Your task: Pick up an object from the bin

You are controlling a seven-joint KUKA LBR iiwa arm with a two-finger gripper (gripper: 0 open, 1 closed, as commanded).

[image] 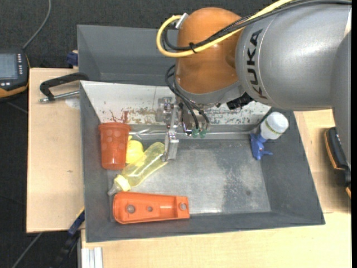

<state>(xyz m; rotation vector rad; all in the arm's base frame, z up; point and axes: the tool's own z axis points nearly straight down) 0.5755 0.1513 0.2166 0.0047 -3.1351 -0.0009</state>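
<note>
One gripper (172, 148) is set at the translucent yellow plastic bottle (142, 169) near the grey metal bin's (91, 166) left wall; jaw state cannot be told.

Bare bin floor (228, 177) centre-right; orange cup (114, 145), yellowish bottle (142, 170), orange wedge (150, 207) along the left; blue-white bottle (269, 131) back right.

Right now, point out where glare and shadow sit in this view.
Camera view: bright glare streaks the silver arm link, and a softer highlight sits on its orange cover; the bin's floor shines pale in the middle, while the near wall lies darker.
</note>
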